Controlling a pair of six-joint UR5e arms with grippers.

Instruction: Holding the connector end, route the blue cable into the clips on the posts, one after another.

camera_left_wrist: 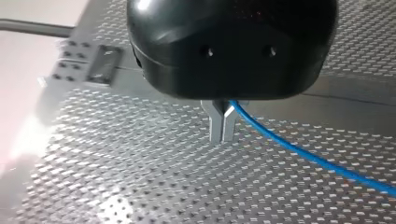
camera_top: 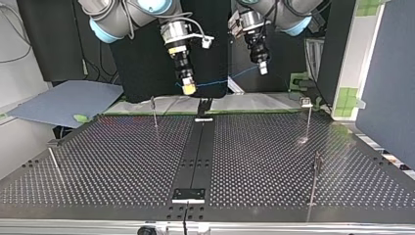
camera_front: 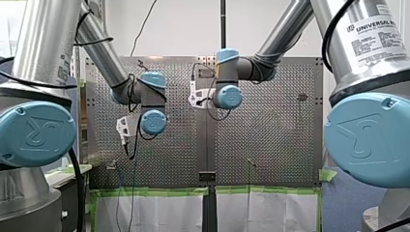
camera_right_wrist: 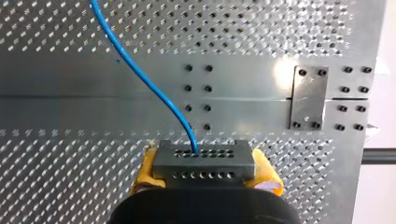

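My right gripper [camera_top: 188, 88] is closed tight. Its fingers are grey with rows of little holes, one yellow piece on each side. The blue cable [camera_right_wrist: 149, 79] comes from between the grey fingers and runs away over the perforated table [camera_right_wrist: 70, 177].

My left gripper [camera_left_wrist: 222, 127] is black with thin metal fingers [camera_left_wrist: 217, 123]. The fingers are pressed together, and the blue cable is pinched between them up near the black body. From there it runs off to one side, above the table.

In the top view both grippers hang in the air over the far edge of the table, tips pointing down. The blue cable goes across between them in a low, loose line. It is up off the table and well apart from the posts.

A thin post [camera_top: 154, 112] stands below my right gripper. A post with a clip on top [camera_top: 309, 120] stands at the view's right, and a dark post [camera_top: 315, 178] stands nearer the camera on that side. A leaning post [camera_top: 55, 164] stands at the view's left
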